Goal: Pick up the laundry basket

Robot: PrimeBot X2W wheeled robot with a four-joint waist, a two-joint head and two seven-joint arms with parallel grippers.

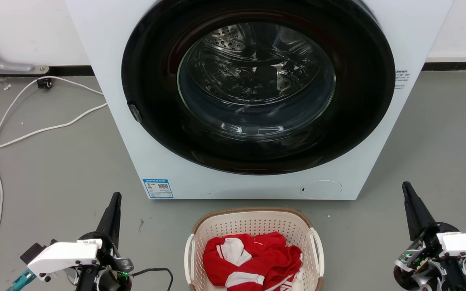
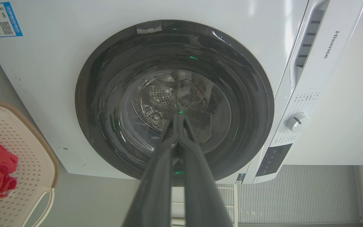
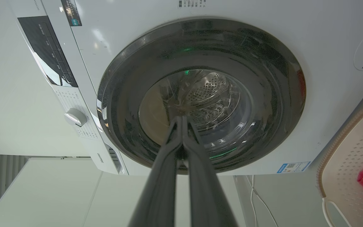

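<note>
Both grippers are shut and hold nothing. The left gripper (image 1: 115, 198) stands at the lower left of the head view, its two dark fingers pressed into a single spike, and the right gripper (image 1: 406, 188) stands the same way at the lower right. In each wrist view the fingers meet at the tips and point at the washer door.

The basket (image 1: 253, 211) sits upright on the grey floor (image 1: 55, 173) between the two grippers, well apart from both. It is at the bottom middle of the head view, with its near end cut off by the edge. White loop handles (image 1: 187, 250) stand on its left and right sides. Crumpled red and white clothes (image 1: 257, 258) lie inside.

Just beyond the basket's far rim stands the white washer (image 1: 148, 161). Its round dark door (image 1: 156, 60) is closed over a steel drum (image 1: 257, 76), and a blue label (image 1: 158, 188) is stuck at its lower left corner. A white cable (image 1: 47, 129) trails over the floor to the washer's left.
</note>
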